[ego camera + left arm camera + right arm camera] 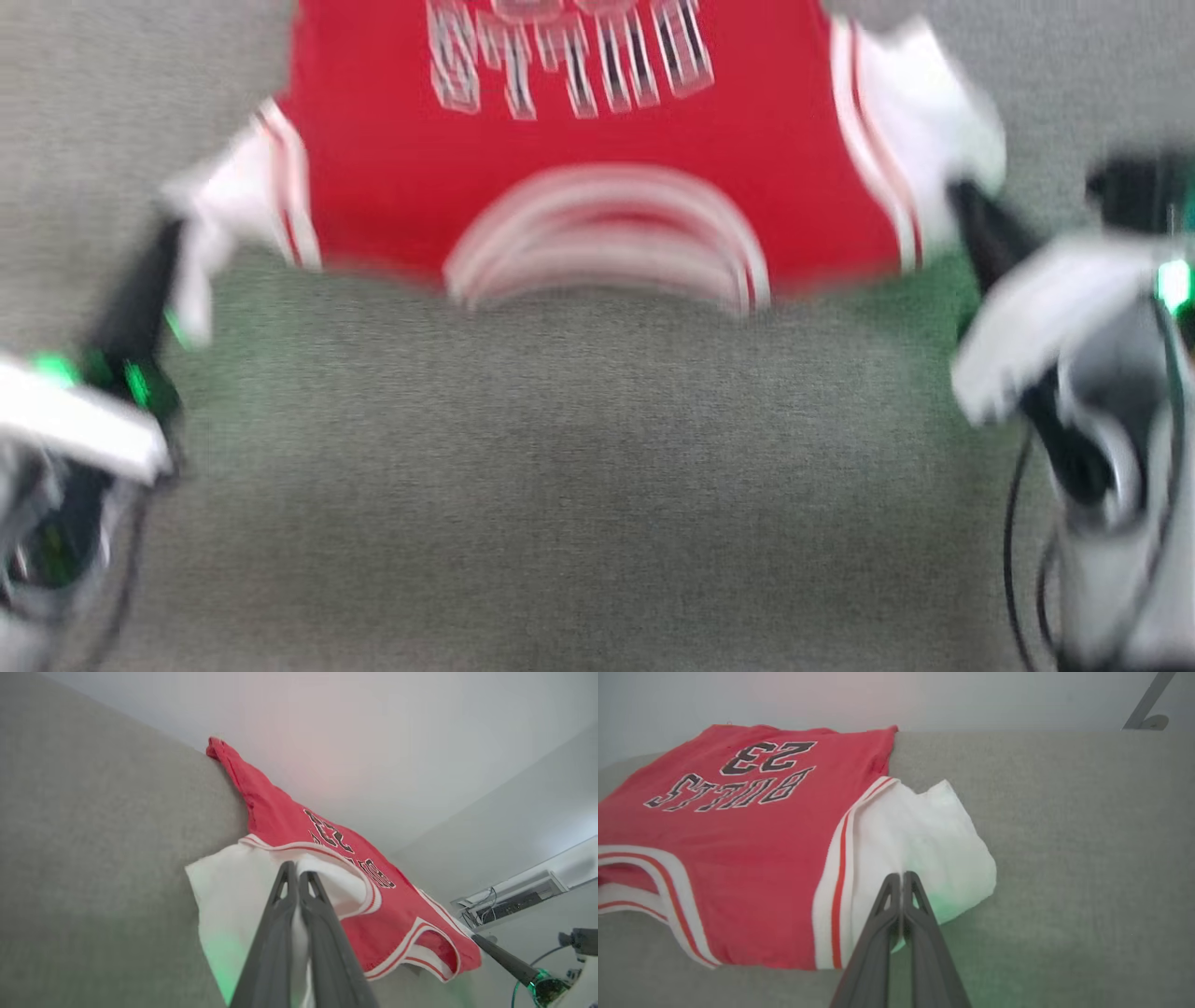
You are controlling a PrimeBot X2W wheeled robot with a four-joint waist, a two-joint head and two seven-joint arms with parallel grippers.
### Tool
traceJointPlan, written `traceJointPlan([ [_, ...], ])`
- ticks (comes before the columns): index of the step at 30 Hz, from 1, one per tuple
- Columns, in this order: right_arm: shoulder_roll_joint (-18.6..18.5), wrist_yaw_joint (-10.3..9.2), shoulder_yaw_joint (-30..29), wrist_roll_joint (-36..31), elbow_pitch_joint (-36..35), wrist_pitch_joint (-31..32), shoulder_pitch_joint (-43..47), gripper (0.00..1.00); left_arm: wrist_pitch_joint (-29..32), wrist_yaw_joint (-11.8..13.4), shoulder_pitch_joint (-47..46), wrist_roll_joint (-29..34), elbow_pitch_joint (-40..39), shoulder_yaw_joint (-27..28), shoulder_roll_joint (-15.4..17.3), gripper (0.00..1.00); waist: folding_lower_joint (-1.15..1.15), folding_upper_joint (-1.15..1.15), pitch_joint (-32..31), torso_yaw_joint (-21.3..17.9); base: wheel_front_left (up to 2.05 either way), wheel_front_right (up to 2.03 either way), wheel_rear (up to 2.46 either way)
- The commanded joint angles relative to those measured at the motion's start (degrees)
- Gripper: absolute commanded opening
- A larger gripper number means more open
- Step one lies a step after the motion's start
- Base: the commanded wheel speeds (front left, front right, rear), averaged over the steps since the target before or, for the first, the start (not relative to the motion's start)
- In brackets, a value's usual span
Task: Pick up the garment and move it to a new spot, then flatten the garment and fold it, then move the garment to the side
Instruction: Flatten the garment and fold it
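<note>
Your red jersey [579,177] sits in the upper middle of the head view, held front-up by its sleeves above the grey fabric-covered surface [597,485], though that view is smeared by blur. Its striped neckline [607,233] arcs at the centre of the frame, with the lettering above it at the top edge. The left white sleeve [233,201] lies at the left of the frame and the right white sleeve [920,121] at the upper right. In the left wrist view, your left gripper [295,870] rises from the bottom centre with its two dark fingers pressed together, and white sleeve cloth is pinched between them. In the right wrist view, your right gripper [902,877] is likewise clamped tight on the near edge of the other sleeve, at the lower centre of the frame. There the black numerals "23" [768,757] and the word below them read upside down at the upper left. The shoulders are raised off the surface.
</note>
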Motion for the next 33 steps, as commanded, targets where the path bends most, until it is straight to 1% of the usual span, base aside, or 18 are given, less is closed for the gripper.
traceJointPlan([
  [1,-0.1,-0.28,-0.2,0.9,-2.7,1.6,2.7,0.00,-0.3,0.1,2.6,1.1,-1.1,0.7,0.0,0.00,0.00,0.00,-1.1,0.6,0.00,0.00,0.00],
  [3,-0.1,-0.28,-0.5,2.4,-8.8,5.6,9.9,0.00,-0.3,0.1,8.7,2.2,-2.7,1.6,-0.2,0.00,0.00,0.00,-1.7,1.0,0.00,0.00,0.00],
  [5,-0.1,-0.28,0.0,4.2,-13.5,9.2,16.1,0.00,-0.3,0.1,13.5,3.2,-4.8,1.8,0.0,0.00,0.00,0.00,-2.2,1.2,0.00,0.00,0.00],
  [9,-0.1,-0.22,0.6,6.4,-20.8,14.8,26.5,0.00,-0.3,0.1,21.6,3.5,-7.8,2.5,0.8,0.00,0.00,0.00,-3.0,1.9,0.00,0.00,0.00],
  [13,-0.1,-0.22,-0.7,8.6,-25.7,18.1,34.8,0.00,-0.3,0.1,28.3,3.7,-10.0,2.8,2.5,0.00,0.00,0.00,-3.8,2.4,0.00,0.00,0.00],
  [16,-0.1,-0.22,-1.4,10.0,-28.5,19.8,39.9,0.00,-0.3,0.1,32.9,3.2,-11.4,4.0,3.1,0.00,0.00,0.00,-4.3,2.6,0.00,0.00,0.00],
  [20,-0.1,-0.22,-1.6,11.7,-32.0,21.0,44.7,0.00,-0.3,0.1,37.3,3.1,-14.1,5.4,3.8,0.00,0.00,0.00,-4.4,2.9,0.00,0.00,0.00],
  [22,-0.1,-0.22,-1.5,12.2,-32.2,20.5,45.1,0.00,-0.3,0.1,37.5,3.6,-14.6,5.6,3.4,0.00,0.00,0.00,-4.4,2.9,0.00,0.00,0.00],
  [24,-0.1,-0.22,-0.7,11.9,-31.1,20.6,44.0,0.00,-0.3,0.1,36.4,4.5,-14.7,4.5,3.0,0.00,0.00,0.00,-4.4,2.8,0.00,0.00,0.00],
  [26,-0.1,-0.21,0.2,12.2,-29.1,21.3,42.7,0.00,-0.3,0.1,34.7,4.0,-14.8,3.5,2.3,0.00,0.00,0.00,-4.4,2.7,0.00,0.00,0.00],
  [28,-0.1,-0.21,0.7,11.5,-26.9,21.7,41.2,0.00,-0.3,0.1,33.5,5.1,-14.0,1.6,2.5,0.00,0.00,0.00,-4.3,2.6,0.00,0.00,0.00],
  [31,-0.1,-0.21,1.4,11.9,-23.5,21.4,39.1,0.00,-0.3,0.1,31.6,5.3,-12.6,-0.2,2.0,0.00,0.00,0.00,-3.8,2.4,0.00,0.00,0.00],
  [33,-0.1,-0.21,1.9,10.9,-21.3,21.2,37.9,0.00,-0.3,0.1,30.3,5.1,-11.7,-1.0,1.7,0.00,0.00,0.00,-3.5,2.4,0.00,0.00,0.00],
])
